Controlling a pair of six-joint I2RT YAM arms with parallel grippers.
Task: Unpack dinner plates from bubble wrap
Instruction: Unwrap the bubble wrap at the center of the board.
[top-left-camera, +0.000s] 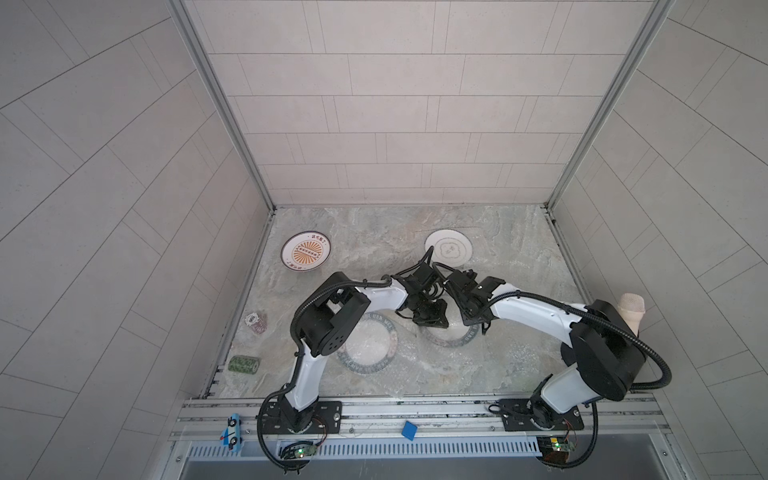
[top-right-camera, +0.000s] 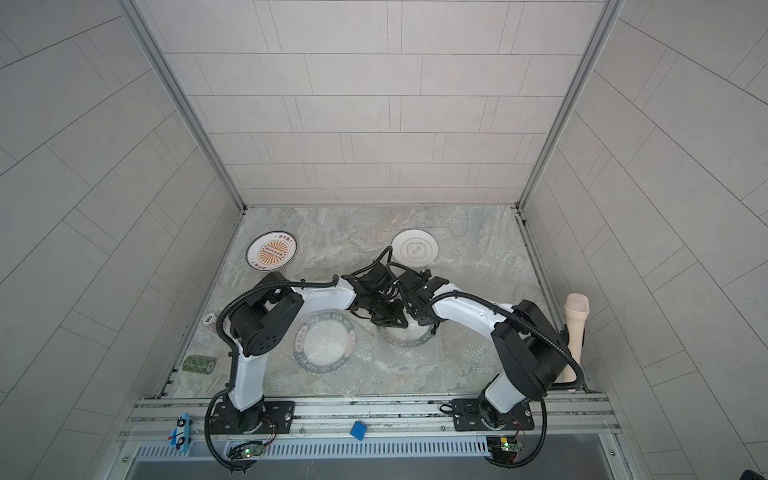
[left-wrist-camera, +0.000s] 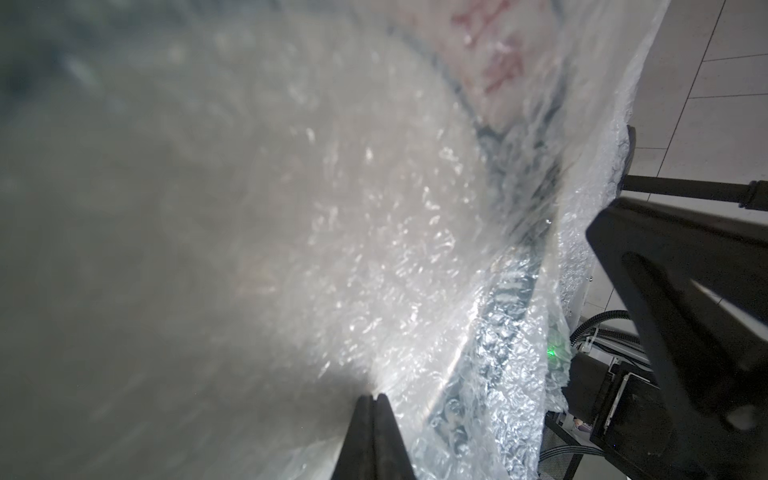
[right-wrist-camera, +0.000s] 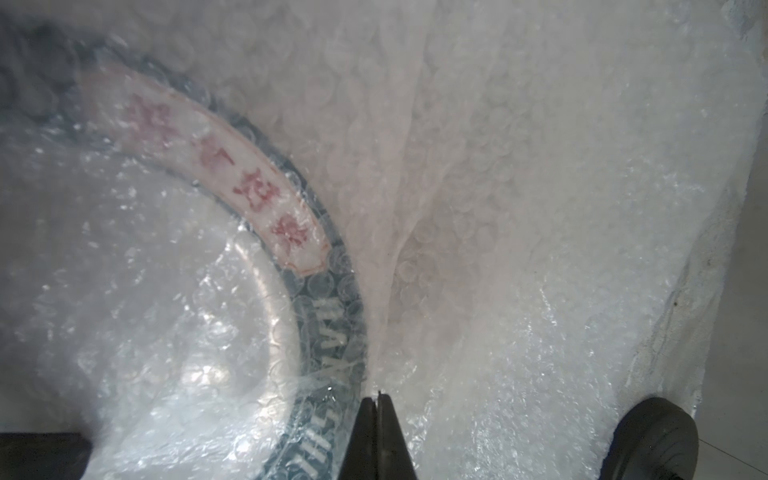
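Worktop (top-left-camera: 374, 232): grey marbled slab, walls on three sides.

Bubble wrap (top-left-camera: 419, 370): clear dimpled sheets across the near half, centre to right side, overlapping, edges hard to trace. It is the only wrapping holding anything. Contents: 2 dinner plates w/ dark green lettered rims, both seen through the film.

Left arm (top-left-camera: 316, 324) and right arm (top-left-camera: 598, 345): both bent inward, wrists close together over the centre.

Left green-rim plate (top-left-camera: 365, 369): flat, near centre, partly under the left arm's elbow.

Right green-rim plate (top-left-camera: 453, 343): just beside it, mostly hidden by both wrists. The right wrist view shows red characters on a white rim panel and white lettering on the green band.

Sunburst plate (top-left-camera: 306, 250): unwrapped, bare on the worktop at far left.

Grey-ring plate (top-left-camera: 449, 248): unwrapped, far centre-right, well apart from the sunburst plate.

Microphone (top-left-camera: 631, 311): pinkish, textured, at the right edge behind the right arm.

Roll (top-left-camera: 244, 365): green patterned, lying at the near left edge.

Left pincer (left-wrist-camera: 372, 401): jaws pressed together, pinching bubble wrap over that plate.

Right pincer (right-wrist-camera: 377, 405): jaws pressed together, pinching bubble wrap just outside the plate's rim.
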